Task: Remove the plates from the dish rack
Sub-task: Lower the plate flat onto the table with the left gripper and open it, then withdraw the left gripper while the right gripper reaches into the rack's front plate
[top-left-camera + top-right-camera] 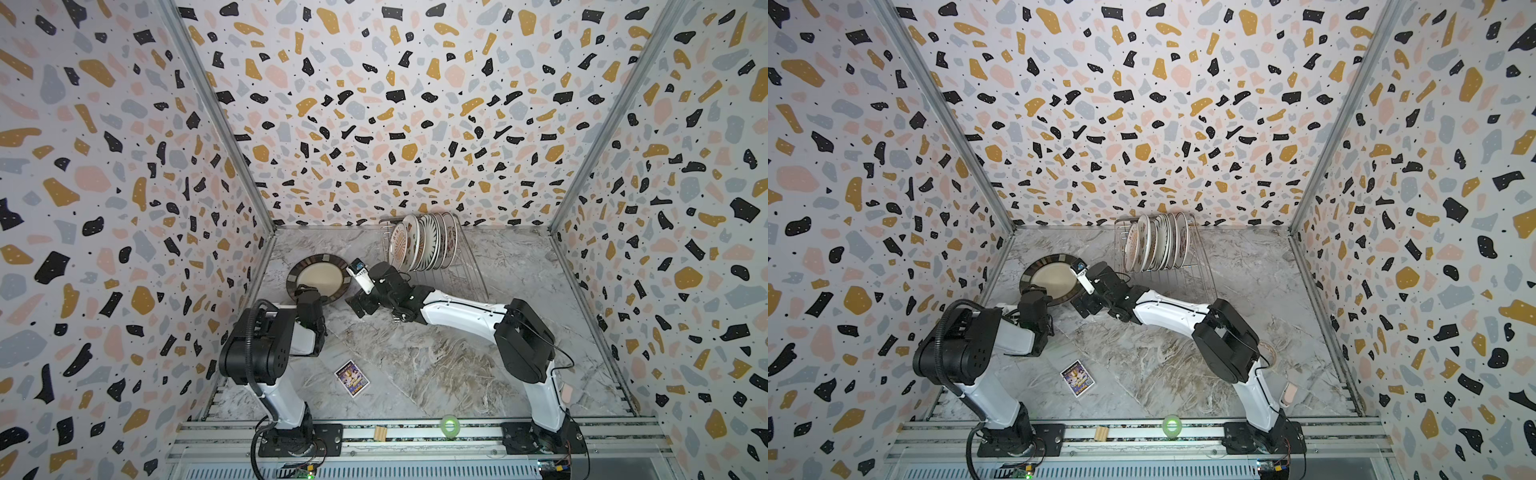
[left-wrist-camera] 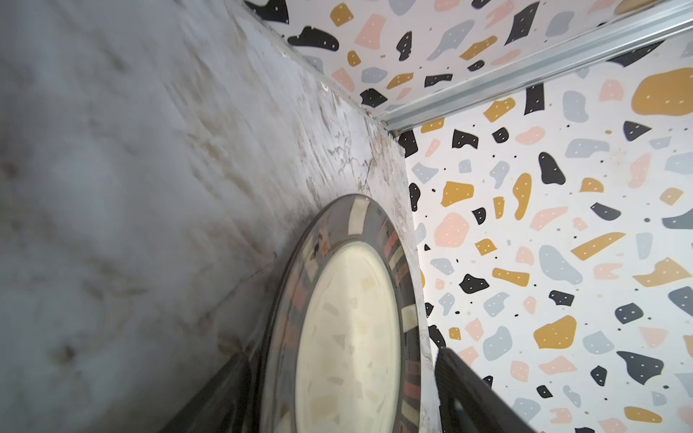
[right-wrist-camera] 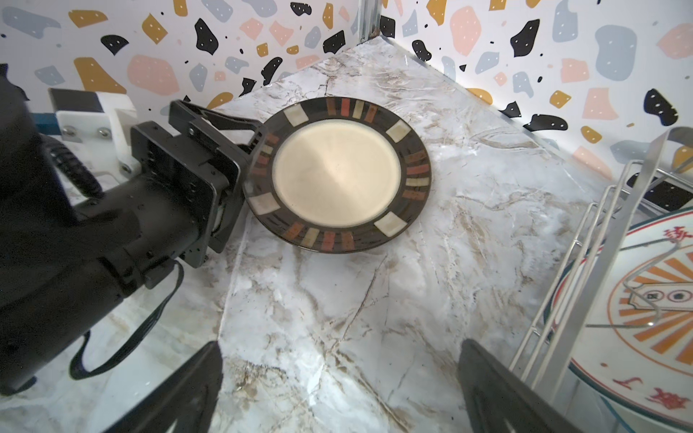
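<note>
One dark-rimmed beige plate (image 3: pixel 337 176) is lying flat; left gripper (image 2: pixel 343 360), jaws wide, is straddling its rim, so retract level. Right gripper (image 3: pixel 341 350) is gaping, empty.

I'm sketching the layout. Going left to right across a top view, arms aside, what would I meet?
Dark-rimmed plate → wooden block → green tape roll. The purple card and the dish rack overlap these sideways, so I leave them out.

plate (image 3: pixel 337 176): beige centre, dark rim, red and cream blocks | table (image 3: pixel 375 318): grey-white marble | walls (image 1: pixel 374 104): multicolour terrazzo | card (image 1: pixel 352 378): purple
</note>
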Available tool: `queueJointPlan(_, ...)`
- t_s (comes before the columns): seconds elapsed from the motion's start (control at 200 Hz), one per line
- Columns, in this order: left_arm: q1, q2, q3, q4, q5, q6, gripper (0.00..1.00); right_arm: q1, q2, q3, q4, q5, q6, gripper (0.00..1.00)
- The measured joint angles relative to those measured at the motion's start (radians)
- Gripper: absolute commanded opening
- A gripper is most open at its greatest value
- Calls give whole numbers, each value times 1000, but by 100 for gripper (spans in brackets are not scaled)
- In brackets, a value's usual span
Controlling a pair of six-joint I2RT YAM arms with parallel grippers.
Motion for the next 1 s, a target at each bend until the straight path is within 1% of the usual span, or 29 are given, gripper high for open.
queueJointPlan(0.135,0,-89,-33,-37,-23,6,100,6,-40,-35,2,44,8,99)
queueJointPlan(0.25,0,-172,-77,-58,-40,11,100,8,-105,-81,11,80,33,99)
queueJointPlan(0.421,0,-302,-140,-100,-43,31,99,5,-285,-233,75,105,49,99)
queueJointPlan(0.536,0,-414,-160,-129,-24,72,100,-14,-433,-362,173,130,59,99)
queueJointPlan(0.626,0,-481,-160,-144,8,118,99,-59,-512,-429,221,124,85,99)
queueJointPlan(0.761,0,-568,-169,-146,74,192,100,-174,-568,-456,239,76,121,99)
queueJointPlan(0.876,0,-627,-176,-134,166,276,100,-249,-600,-489,256,46,125,99)
queueJointPlan(1.001,-1,-632,-172,-89,293,370,99,-272,-611,-505,259,39,125,99)
